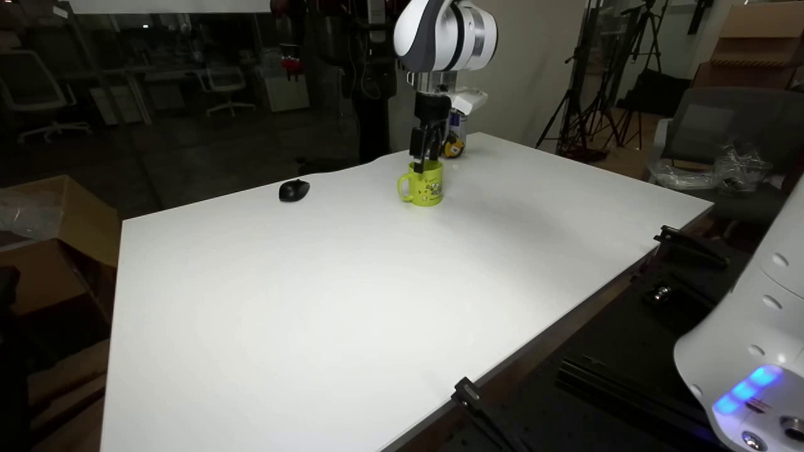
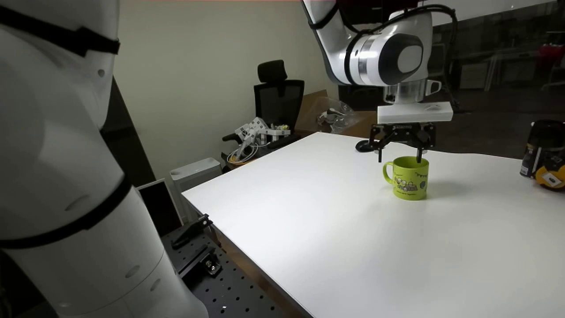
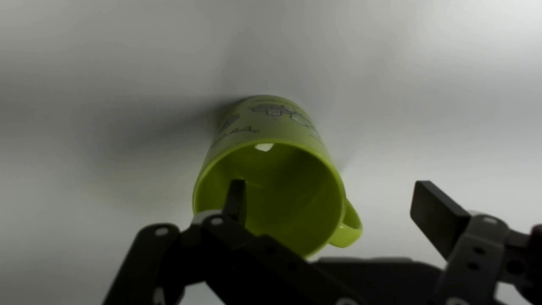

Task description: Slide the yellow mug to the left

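The yellow mug point(image 1: 428, 188) is yellow-green with a dark printed picture. It stands upright on the white table, also in an exterior view point(image 2: 408, 182) and in the wrist view point(image 3: 275, 123). My gripper point(image 2: 400, 160) points down at the mug's rim height, with its fingers wide apart and nothing between them held. In the wrist view the gripper point(image 3: 330, 186) has one finger over the mug's opening and the other out past the handle. I cannot tell whether that finger dips below the rim. The gripper point(image 1: 426, 163) overlaps the rim in an exterior view.
A black mouse point(image 1: 294, 190) lies near the far table edge on the handle side; it also shows in an exterior view point(image 2: 364, 146). A dark can point(image 2: 544, 141) and an orange-and-black tape measure point(image 2: 551, 177) stand on the opposite side. The white table point(image 1: 282, 301) has black clamps at its near edge.
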Available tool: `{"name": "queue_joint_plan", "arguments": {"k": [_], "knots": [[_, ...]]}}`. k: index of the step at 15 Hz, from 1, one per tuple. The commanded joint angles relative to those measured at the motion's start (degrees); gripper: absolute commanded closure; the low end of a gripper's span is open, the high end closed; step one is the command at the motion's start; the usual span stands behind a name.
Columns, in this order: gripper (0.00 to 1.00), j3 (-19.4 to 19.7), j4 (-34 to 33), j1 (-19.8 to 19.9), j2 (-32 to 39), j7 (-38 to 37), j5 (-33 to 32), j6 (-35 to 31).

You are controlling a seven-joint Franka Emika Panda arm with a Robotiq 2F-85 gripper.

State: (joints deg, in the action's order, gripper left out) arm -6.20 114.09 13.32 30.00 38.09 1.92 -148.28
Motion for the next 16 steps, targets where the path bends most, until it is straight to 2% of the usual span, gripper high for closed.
{"name": "queue_joint_plan", "arguments": {"k": [1, 3, 4, 5, 13, 16], "knots": [[0.00, 1.0, -5.1, -1.7, 3.5, 0.0, -2.9, 1.3], [0.00, 1.1, -7.0, -1.9, 4.9, 0.0, -3.7, 1.9], [0.25, 0.9, -7.9, -1.8, 5.7, 0.1, -3.8, 1.8], [0.26, 1.1, -8.4, -2.0, 6.2, -0.1, -4.4, 1.6], [0.83, 0.5, -11.5, -2.3, 8.1, -0.5, -4.5, 1.7], [0.98, -0.3, -12.3, -2.3, 8.6, 0.0, -3.9, 2.2]]}}
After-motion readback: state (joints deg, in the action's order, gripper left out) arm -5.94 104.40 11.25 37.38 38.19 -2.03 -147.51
